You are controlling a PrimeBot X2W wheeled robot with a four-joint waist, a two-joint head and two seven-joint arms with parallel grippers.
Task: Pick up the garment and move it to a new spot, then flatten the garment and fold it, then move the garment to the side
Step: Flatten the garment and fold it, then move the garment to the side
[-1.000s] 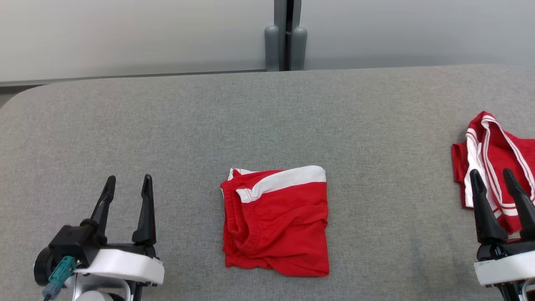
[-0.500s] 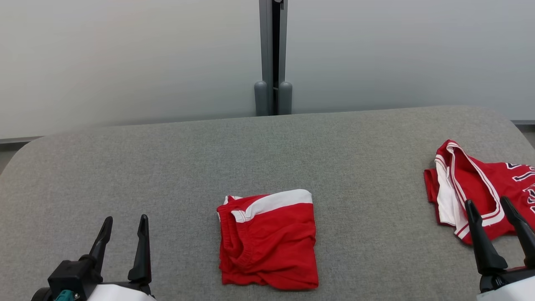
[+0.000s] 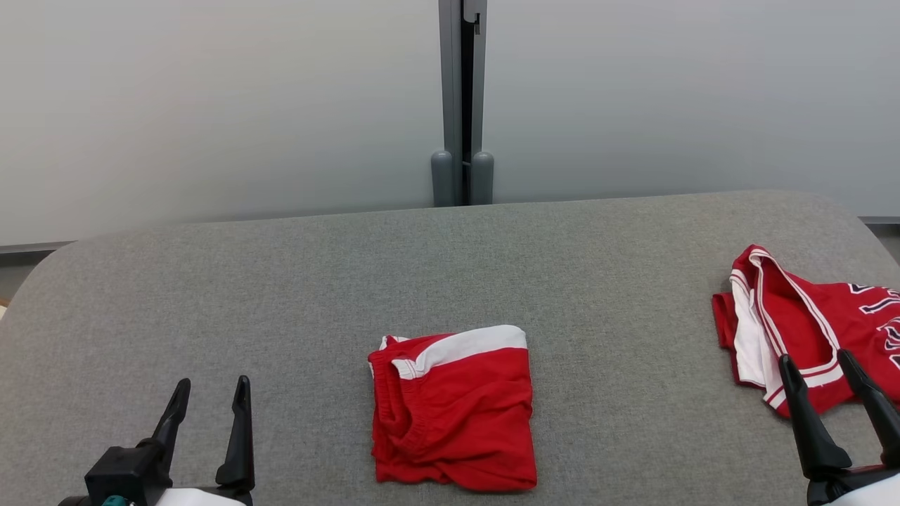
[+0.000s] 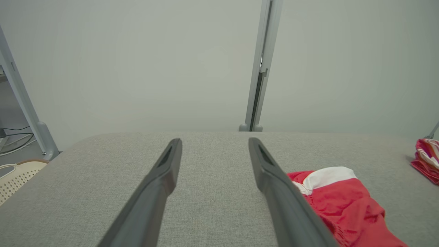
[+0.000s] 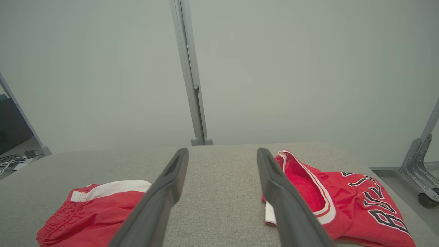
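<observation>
Left gripper [image 3: 214, 381], right gripper [image 3: 814, 356] nearest, jaws spread wide, both empty. Folded red shorts [image 3: 453, 411] at middle of grey table [image 3: 281, 295] — soft, light, floppy; likely best pinched through stacked layers at side edge. Crumpled jersey [image 3: 801, 330] beyond, far right.

The red jersey [image 3: 801, 316] on the right runs off the edge, its black lettering cut short; the right gripper [image 3: 814, 356] hides its near hem. A basket [image 4: 15, 175], left, is half-shown.
</observation>
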